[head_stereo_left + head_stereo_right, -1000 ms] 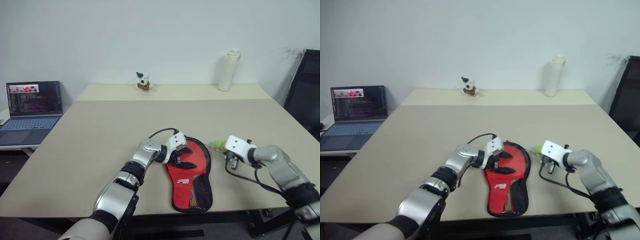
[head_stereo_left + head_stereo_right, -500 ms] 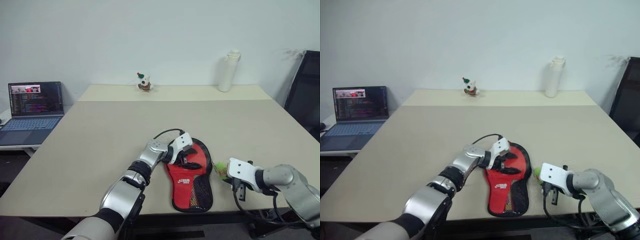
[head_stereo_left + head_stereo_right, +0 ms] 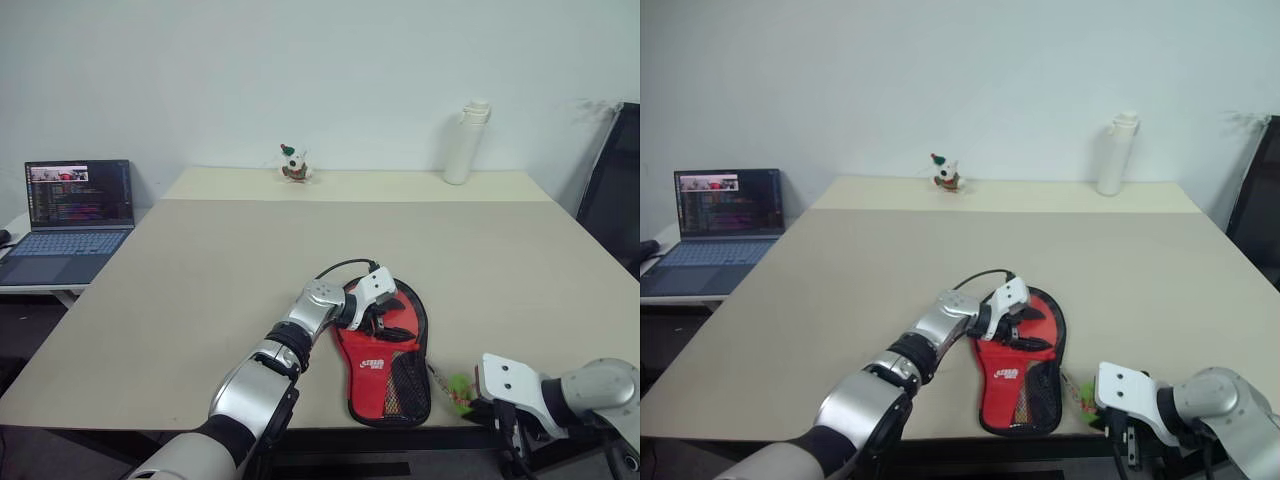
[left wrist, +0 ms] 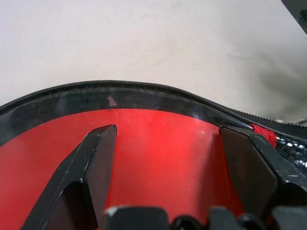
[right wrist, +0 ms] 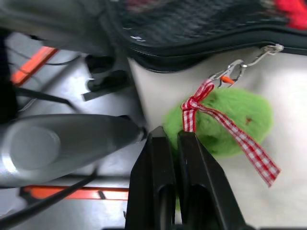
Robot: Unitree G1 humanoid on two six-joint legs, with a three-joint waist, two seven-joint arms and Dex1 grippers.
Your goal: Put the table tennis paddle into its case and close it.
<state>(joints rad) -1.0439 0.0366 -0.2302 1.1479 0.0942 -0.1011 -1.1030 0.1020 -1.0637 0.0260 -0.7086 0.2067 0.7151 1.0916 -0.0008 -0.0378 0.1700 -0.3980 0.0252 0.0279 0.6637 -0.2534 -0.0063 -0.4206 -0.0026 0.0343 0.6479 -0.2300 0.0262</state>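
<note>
Nearest, at the table's [image 3: 200, 300] front edge: one right gripper [image 5: 173, 143], its two black fingers pressed together. The fingertips sit against the gingham ribbon of one fuzzy green pom-pom charm [image 5: 230, 122]; whether they pinch the ribbon cannot be told. One small metal clip [image 5: 229, 72] joins the charm to the zipper at the case's rim, near the table edge.

Next, one case [image 3: 385, 345] lying flat on the tabletop, black-rimmed, its narrow mesh end toward the front edge and its round end farther in. One red panel with a white logo [image 3: 372, 364] shows on the lower half. Through and within the case, the red face of one table tennis paddle [image 4: 158, 143] is seen lying inside the rim; the handle cannot be made out clearly.

Over the round end, one left gripper [image 3: 385, 318], its two fingers [image 4: 98, 158] spread wide apart and laid down on the red surface, holding nothing between them. One black cable loops over its wrist.

Farther, on a side stand to the left: one open laptop [image 3: 65, 215] with a lit screen.

At the far edge of the table: one small figurine [image 3: 292, 163] and, to the right, one white bottle [image 3: 463, 142], upright. One dark chair [image 3: 615, 190] stands at the far right.
</note>
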